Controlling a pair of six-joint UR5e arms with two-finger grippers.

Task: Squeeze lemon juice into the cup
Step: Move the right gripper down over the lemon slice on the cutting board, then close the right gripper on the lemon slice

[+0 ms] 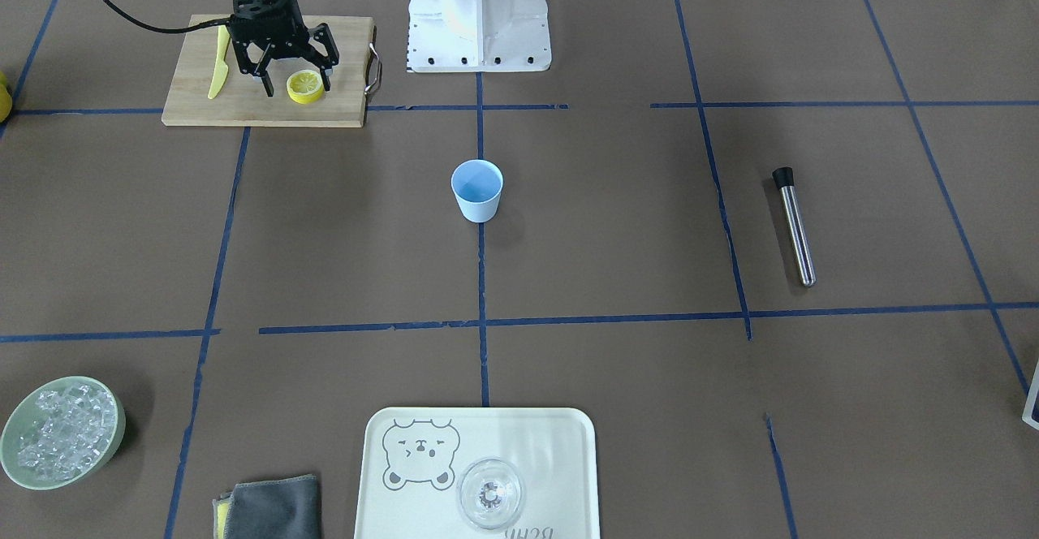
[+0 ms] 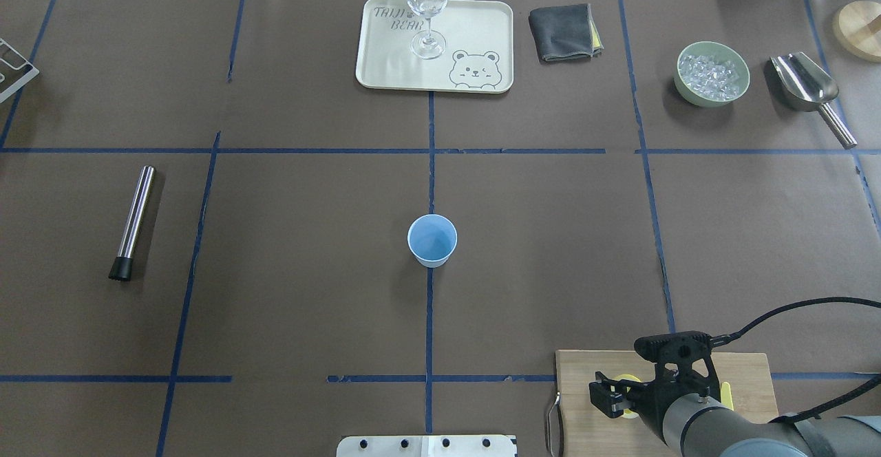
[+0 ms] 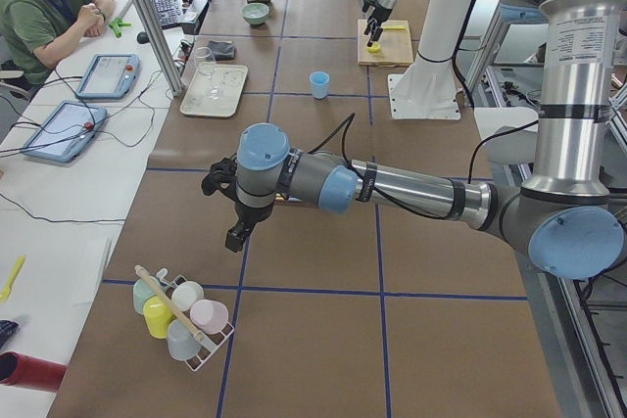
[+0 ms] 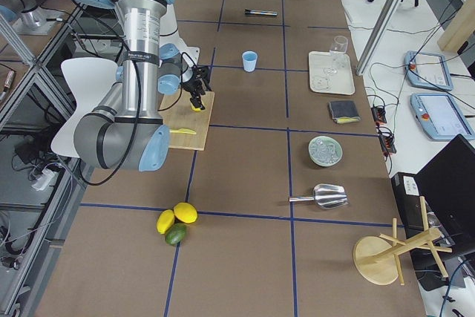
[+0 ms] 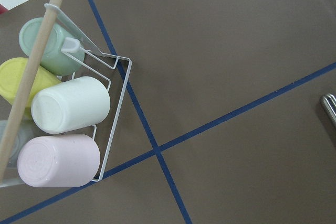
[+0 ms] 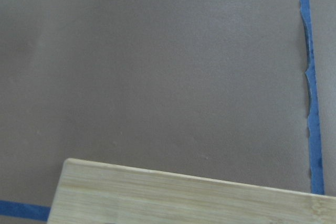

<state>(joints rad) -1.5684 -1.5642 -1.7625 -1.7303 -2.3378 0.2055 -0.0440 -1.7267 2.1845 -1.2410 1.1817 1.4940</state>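
The lemon (image 1: pixel 306 86) is a round yellow slice lying on the wooden cutting board (image 1: pixel 243 109) at the robot's right side. My right gripper (image 1: pixel 298 83) is open and low over the board, one finger on each side of the lemon, not closed on it. In the overhead view the right gripper (image 2: pixel 614 398) hides most of the lemon (image 2: pixel 628 380). The light-blue cup (image 1: pixel 476 190) stands upright and empty at the table's middle (image 2: pixel 431 240), far from both grippers. My left gripper (image 3: pixel 235 232) shows only in the exterior left view, near a cup rack; it is open.
A yellow plastic knife (image 1: pixel 217 72) lies on the board beside the gripper. A steel muddler (image 1: pixel 795 226) lies on the robot's left side. The far edge holds a tray (image 1: pixel 560 441) with a clear glass (image 1: pixel 489 494), a grey cloth (image 1: pixel 272 510) and a bowl of ice (image 1: pixel 61 441).
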